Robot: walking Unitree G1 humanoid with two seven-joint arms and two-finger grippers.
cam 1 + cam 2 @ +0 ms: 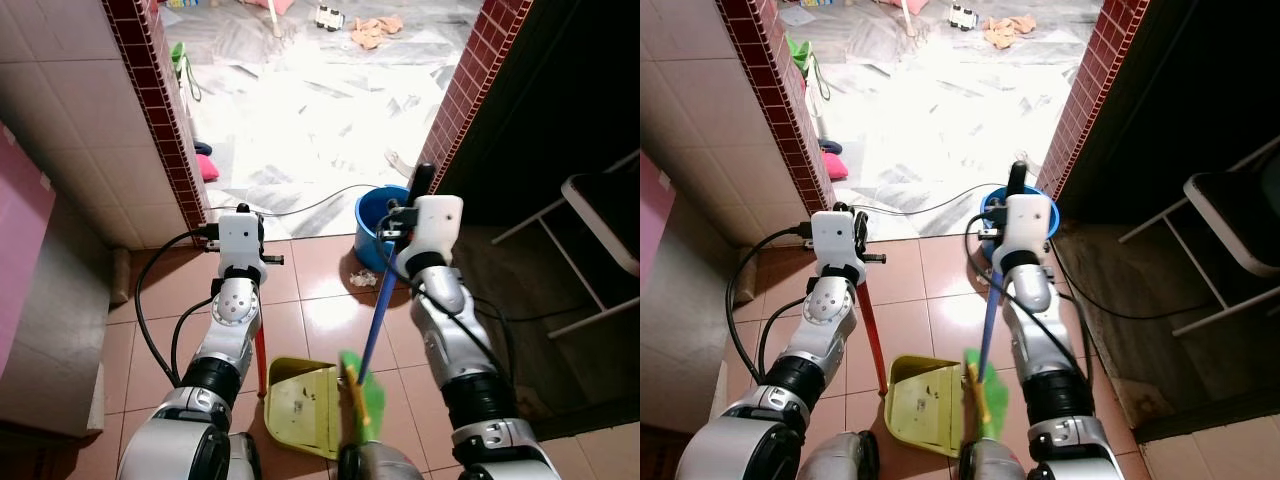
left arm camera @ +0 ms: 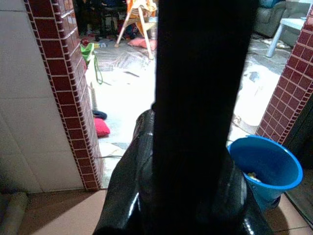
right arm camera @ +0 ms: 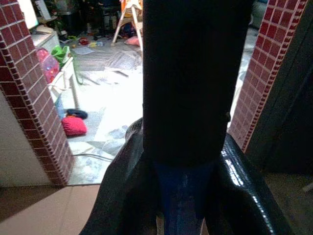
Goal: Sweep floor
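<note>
Floor [image 1: 320, 320] tiles are carrying a yellow dustpan [image 1: 300, 405], its red handle [image 1: 870, 330] clamped in the left gripper [image 1: 243, 215], while the right gripper [image 1: 418, 190] is gripping the blue broom [image 1: 378, 320]

Head stereo pair looking down, wrist cameras facing doorway [image 1: 300, 110]

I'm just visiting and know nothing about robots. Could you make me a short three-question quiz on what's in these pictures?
1. True or false: the right gripper holds the blue broom handle.
2. Which colour is the dustpan on the tiled floor? A) yellow B) white C) black
3. Fill in: the bucket by the brick doorway is ____.

Key: 1 true; 2 A; 3 blue.
</note>
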